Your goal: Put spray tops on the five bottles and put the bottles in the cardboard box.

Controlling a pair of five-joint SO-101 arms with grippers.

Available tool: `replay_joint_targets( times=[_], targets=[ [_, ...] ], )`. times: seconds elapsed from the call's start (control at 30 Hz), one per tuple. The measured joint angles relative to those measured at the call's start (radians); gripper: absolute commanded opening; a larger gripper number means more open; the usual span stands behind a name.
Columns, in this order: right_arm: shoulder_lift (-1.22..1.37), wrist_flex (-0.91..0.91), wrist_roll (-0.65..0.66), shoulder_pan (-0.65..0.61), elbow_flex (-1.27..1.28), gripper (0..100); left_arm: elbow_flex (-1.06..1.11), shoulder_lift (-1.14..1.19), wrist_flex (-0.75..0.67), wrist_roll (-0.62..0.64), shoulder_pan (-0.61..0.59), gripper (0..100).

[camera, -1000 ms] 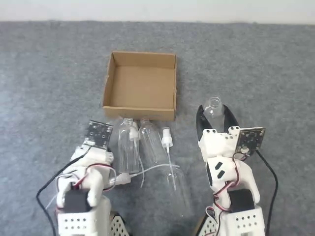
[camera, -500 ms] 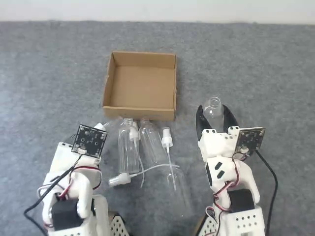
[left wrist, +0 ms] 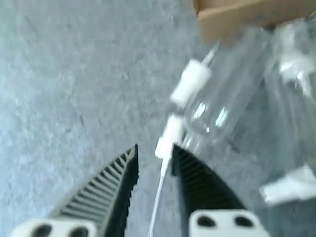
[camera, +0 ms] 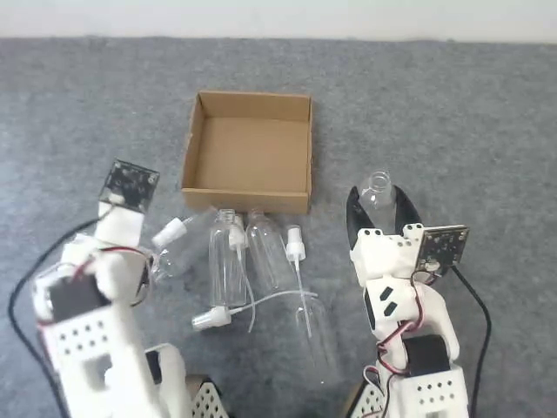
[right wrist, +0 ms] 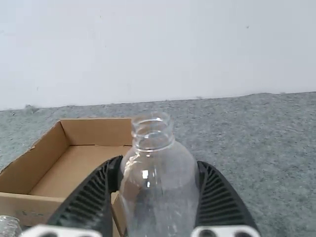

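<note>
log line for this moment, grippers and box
left gripper: open, nothing between jaws | right gripper: shut on bottle, upright, no top | cardboard box: no bottles inside

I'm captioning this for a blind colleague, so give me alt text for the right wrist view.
The right gripper holds a clear bottle between its black fingers, upright, with no spray top on its open neck. Behind it the open cardboard box sits on grey carpet, before a white wall.
</note>
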Motion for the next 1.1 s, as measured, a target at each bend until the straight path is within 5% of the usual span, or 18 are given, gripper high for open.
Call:
replay_joint_targets(
  times=[0.33,1.1],
  targets=[
    [0.0,0.023,0.0,0.0,0.0,4.7,-0.012,0.278,0.0,-0.132,-0.074,18],
    [0.0,0.025,0.0,0.0,0.0,4.7,-0.307,0.931,-0.095,-0.13,-0.075,18]
  ],
)
